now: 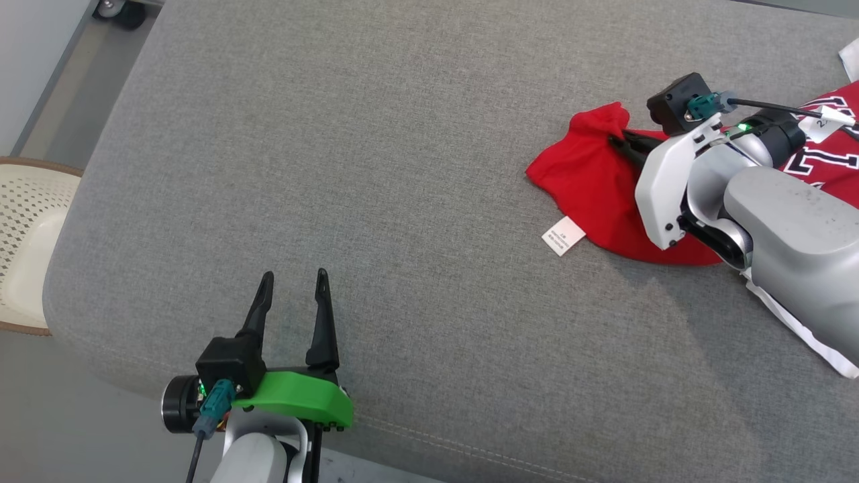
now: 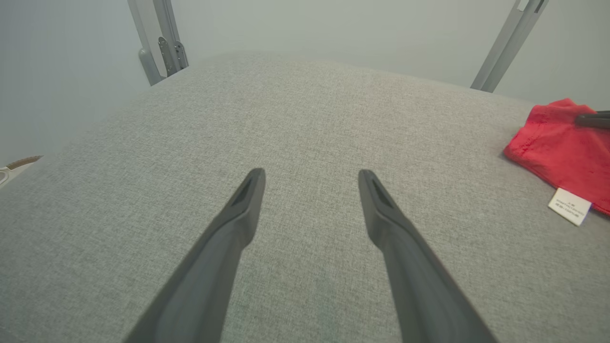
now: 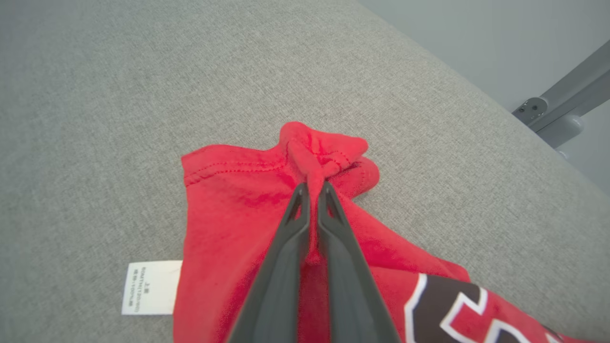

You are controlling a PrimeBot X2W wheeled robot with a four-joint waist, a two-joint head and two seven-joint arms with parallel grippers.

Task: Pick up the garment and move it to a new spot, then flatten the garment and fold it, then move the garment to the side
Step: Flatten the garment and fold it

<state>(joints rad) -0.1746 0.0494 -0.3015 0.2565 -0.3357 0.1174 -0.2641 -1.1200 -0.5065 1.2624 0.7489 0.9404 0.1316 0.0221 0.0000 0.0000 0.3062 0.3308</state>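
Note:
The garment (image 1: 590,181) is red with black and white lettering, lying at the right of the grey cushion (image 1: 402,168); its white care label (image 1: 563,235) sticks out at the near edge. My right gripper (image 1: 616,142) is shut on a pinched fold near the garment's hem. In the right wrist view the right gripper (image 3: 313,186) has red cloth bunched between the tips, on the garment (image 3: 228,209). My left gripper (image 1: 294,282) stands open over bare cushion at the lower left, far from the cloth. In the left wrist view the left gripper (image 2: 311,174) holds nothing, the garment (image 2: 557,147) at right.
A cream perforated basket (image 1: 27,248) stands on the floor off the cushion's left edge. Grey metal frame legs (image 2: 162,43) rise behind the cushion. A bit of white fabric (image 1: 851,57) lies at the far right corner. Wide bare cushion stretches between the two grippers.

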